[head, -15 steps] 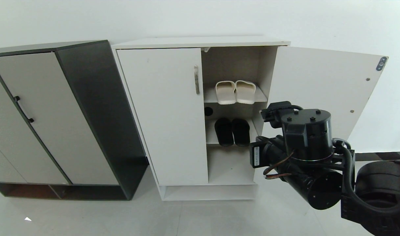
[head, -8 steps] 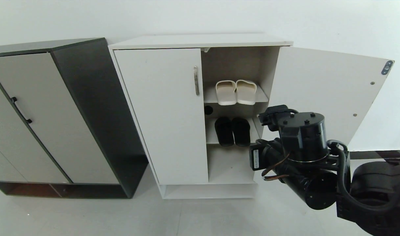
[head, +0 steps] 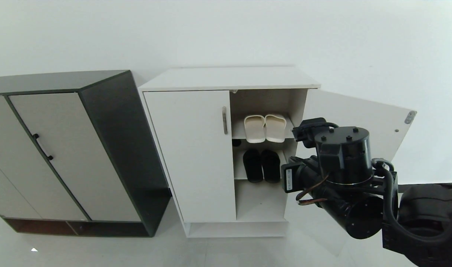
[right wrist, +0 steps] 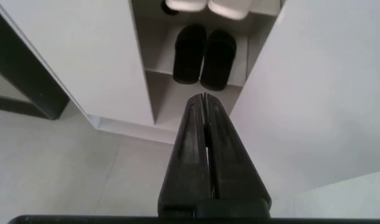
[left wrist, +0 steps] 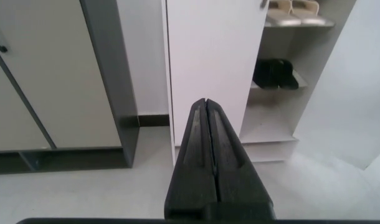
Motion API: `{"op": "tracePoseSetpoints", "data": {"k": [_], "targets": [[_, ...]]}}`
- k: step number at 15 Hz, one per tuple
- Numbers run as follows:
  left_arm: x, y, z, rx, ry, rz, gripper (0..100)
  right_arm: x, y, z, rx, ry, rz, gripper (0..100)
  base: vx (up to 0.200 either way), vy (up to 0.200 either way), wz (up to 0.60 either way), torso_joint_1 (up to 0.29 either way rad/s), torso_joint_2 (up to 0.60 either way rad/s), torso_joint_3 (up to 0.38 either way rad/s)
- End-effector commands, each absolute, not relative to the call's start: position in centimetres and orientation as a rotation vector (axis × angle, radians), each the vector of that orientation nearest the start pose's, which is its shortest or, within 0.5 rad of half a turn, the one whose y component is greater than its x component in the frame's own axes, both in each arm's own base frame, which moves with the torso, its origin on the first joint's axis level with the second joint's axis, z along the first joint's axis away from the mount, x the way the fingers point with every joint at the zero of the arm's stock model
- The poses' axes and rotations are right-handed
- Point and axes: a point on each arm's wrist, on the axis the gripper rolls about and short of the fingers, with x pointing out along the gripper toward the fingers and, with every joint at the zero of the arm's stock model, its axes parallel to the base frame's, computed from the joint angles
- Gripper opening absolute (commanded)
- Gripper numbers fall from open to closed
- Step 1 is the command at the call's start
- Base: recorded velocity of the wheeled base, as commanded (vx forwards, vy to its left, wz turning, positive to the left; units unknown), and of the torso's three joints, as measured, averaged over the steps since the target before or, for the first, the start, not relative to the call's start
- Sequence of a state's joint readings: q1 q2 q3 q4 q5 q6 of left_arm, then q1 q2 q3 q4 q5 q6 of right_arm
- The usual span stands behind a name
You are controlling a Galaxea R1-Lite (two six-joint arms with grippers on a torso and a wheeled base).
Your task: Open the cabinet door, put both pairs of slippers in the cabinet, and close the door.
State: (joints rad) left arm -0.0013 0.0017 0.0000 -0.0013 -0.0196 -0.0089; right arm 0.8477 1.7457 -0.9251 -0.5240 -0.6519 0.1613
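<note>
Both depthwise, white slippers [head: 264, 128], black slippers [head: 262, 165], door [head: 379, 124] open, left pincer [left wrist: 205, 104], right pincer [right wrist: 205, 99] closed

The cabinet [head: 226, 78] stands on the floor [head: 211, 248] against the wall [head: 226, 33]. Its left door [head: 190, 155] is closed; its right door [head: 355, 122] swings out to the cabinet's right. Inside the cabinet's right half, one pair of slippers [head: 264, 128] lies on the upper shelf and the other pair [head: 261, 165] on the shelf below, with the bottom compartment under it. A second cabinet [head: 111, 141] stands just left of the cabinet. The right gripper [right wrist: 205, 99] is in front of the cabinet's open half, apart from it.
</note>
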Motion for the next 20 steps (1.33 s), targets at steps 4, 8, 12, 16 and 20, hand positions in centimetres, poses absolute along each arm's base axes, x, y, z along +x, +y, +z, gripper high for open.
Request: {"op": "tracePoseSetpoints", "data": {"k": [4, 8, 12, 16, 20], "targets": [[-2.3, 0.0, 7.6, -0.009, 0.0, -0.021, 0, 22.3, 23.1, 19.0, -0.044, 0.233, 0.172, 0, 0.0, 0.0, 0.0, 0.157, -0.47, -0.321], [-2.3, 0.0, 7.6, -0.009, 0.0, -0.021, 0, 22.4, 23.0, 19.0, -0.044, 0.233, 0.169, 0, 0.0, 0.0, 0.0, 0.186, -0.49, -0.312], [-2.3, 0.0, 7.6, -0.009, 0.0, -0.021, 0, 22.4, 23.0, 19.0, -0.044, 0.233, 0.169, 0, 0.0, 0.0, 0.0, 0.2, -0.51, -0.311], [-2.3, 0.0, 7.6, -0.009, 0.0, -0.021, 0, 22.5, 23.0, 18.9, -0.047, 0.236, 0.167, 0, 0.0, 0.0, 0.0, 0.229, -0.54, -0.315], [-2.3, 0.0, 7.6, -0.009, 0.0, -0.02, 0, 23.4, 22.5, 18.4, -0.069, 0.246, 0.141, 0, 0.0, 0.0, 0.0, 0.24, -0.55, -0.303]]}}
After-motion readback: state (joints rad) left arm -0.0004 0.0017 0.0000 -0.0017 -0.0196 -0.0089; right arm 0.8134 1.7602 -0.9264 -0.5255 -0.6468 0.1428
